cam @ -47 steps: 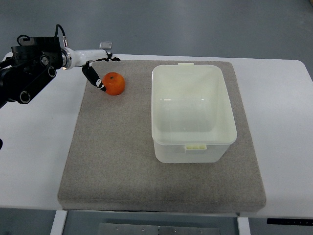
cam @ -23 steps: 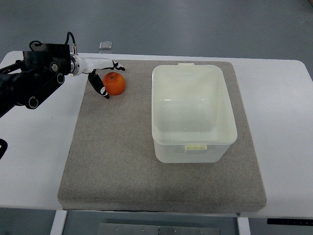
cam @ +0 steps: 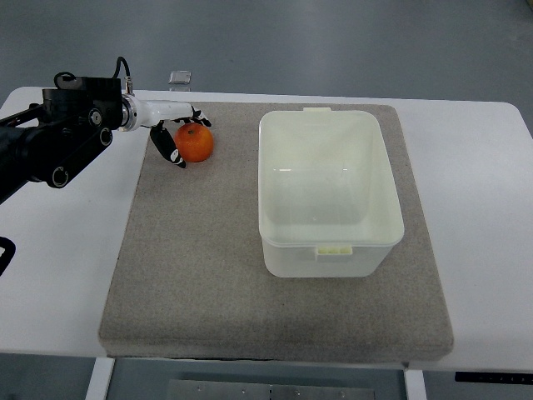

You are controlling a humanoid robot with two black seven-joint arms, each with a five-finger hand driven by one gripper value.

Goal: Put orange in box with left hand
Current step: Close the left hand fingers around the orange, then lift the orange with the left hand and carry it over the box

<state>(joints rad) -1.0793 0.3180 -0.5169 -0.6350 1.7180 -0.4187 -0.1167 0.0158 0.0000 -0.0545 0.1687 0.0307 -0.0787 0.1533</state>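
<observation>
One orange (cam: 196, 143) is counted, just beside the left hand (cam: 171, 133). One white box (cam: 326, 190) is counted, well to that hand's right. One grey mat (cam: 200, 267) is recorded beneath both. One small clear item (cam: 178, 77) is noted past the table's far edge, beyond the hand.

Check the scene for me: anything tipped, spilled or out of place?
Nothing stands out. The box sits upright and empty on the grey mat, the orange rests whole on the mat's far left, and the left hand is at it.
</observation>
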